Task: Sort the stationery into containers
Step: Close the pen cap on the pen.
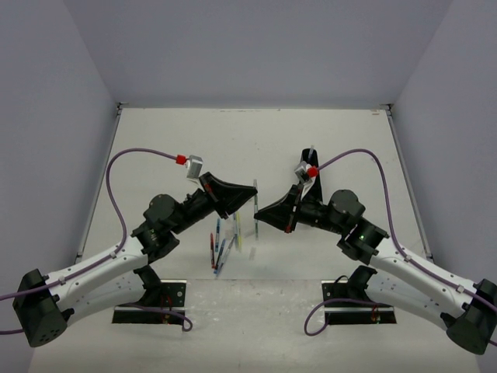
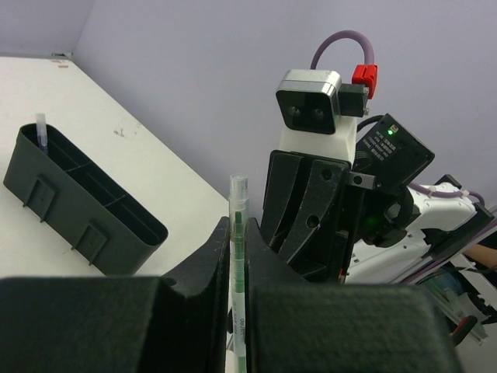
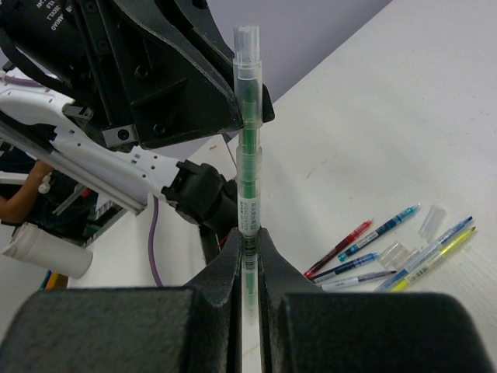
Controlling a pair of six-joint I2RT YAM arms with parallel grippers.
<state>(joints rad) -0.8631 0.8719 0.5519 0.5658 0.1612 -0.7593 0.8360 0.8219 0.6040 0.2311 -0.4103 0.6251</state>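
The left tool [image 2: 238, 241] and the right tool [image 3: 248, 245] are both clenching one green pen [image 3: 248, 155], holding it raised above the table [image 1: 233, 140]. Other pens [image 3: 388, 249] are lying loose on the table below, and the black organiser tray [image 2: 78, 210] is standing apart.

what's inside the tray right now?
One clear-capped pen stands in the far end compartment of the tray. Nothing else shows above the rim. The compartment floors are hidden by the near wall, so small items can't be ruled out.
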